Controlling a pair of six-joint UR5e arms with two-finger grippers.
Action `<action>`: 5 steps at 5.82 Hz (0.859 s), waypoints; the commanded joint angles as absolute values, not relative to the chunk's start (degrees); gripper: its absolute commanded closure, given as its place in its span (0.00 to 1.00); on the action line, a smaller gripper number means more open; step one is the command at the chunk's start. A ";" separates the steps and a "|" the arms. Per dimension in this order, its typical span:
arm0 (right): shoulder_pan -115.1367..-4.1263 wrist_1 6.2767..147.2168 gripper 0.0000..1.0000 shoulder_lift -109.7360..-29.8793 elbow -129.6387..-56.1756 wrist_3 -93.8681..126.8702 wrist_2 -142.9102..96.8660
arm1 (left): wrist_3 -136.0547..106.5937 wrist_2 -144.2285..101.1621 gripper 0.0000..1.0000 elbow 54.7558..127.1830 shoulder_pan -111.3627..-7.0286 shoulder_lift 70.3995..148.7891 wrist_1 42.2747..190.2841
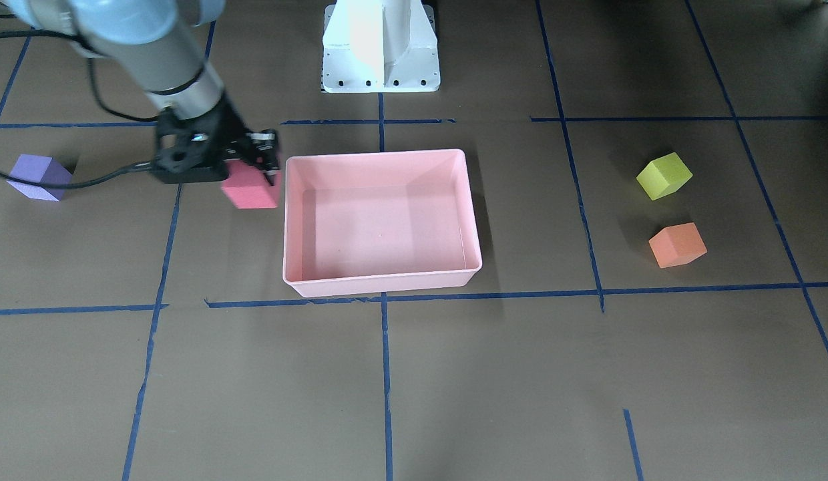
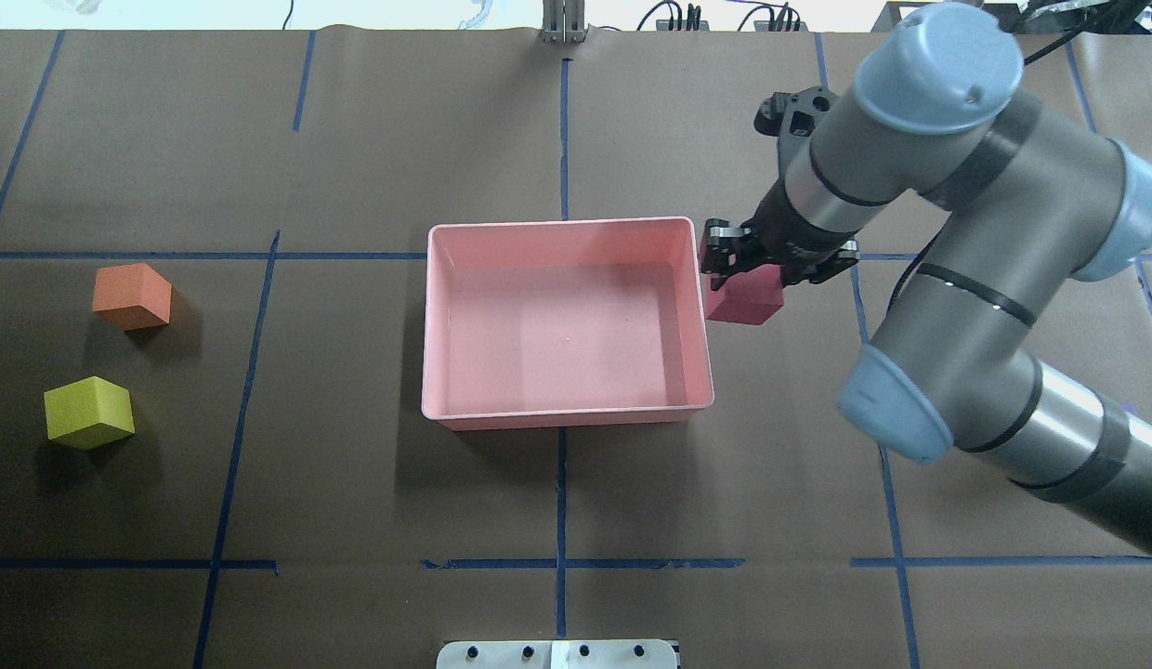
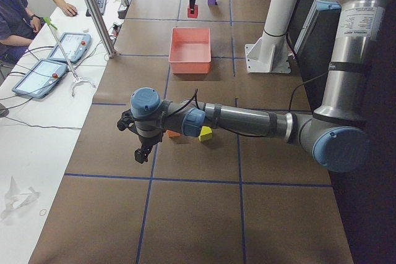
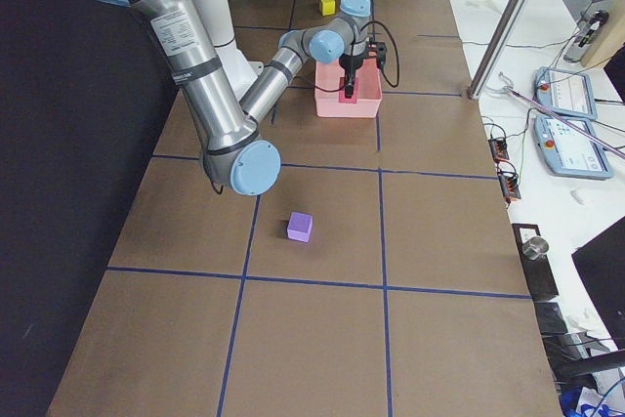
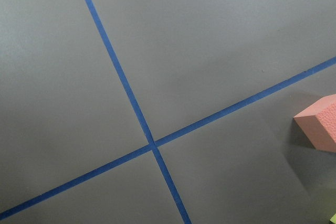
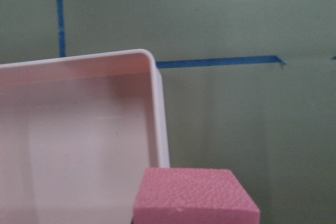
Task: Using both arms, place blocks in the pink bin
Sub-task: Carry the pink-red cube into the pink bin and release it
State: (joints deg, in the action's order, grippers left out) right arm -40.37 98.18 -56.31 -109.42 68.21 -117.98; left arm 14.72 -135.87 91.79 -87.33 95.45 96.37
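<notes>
My right gripper squeezes the red block and holds it just beside the pink bin, close to the rim but not over it. So this is the carrying step. Next, I think, it must go sideways over the rim, then let go. The purple block, yellow-green block and orange block wait on the table (none is in yet). My left gripper hangs near the orange block, and I cannot tell how its fingers stand.

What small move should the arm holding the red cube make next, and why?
Probably shift it sideways across the rim before letting go: the right gripper grips the red block just outside the pink bin, whose floor lies empty.
</notes>
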 commanded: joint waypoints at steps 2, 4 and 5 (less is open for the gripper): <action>-29.98 98.26 0.14 -46.16 -100.57 81.19 -107.50 | 3.52 -135.62 0.00 91.58 -80.90 96.32 101.55; -29.71 101.31 0.00 -46.23 -102.11 79.64 -106.69 | -21.49 -135.09 0.00 90.79 -71.06 96.33 113.77; -31.53 106.73 0.00 -46.49 -105.52 72.67 -107.05 | -30.06 -132.65 0.00 90.88 -69.01 96.42 116.60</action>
State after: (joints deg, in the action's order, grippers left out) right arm -30.34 102.39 -46.34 -102.90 77.72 -106.78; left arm -20.69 -134.34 90.89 -71.74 96.35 113.15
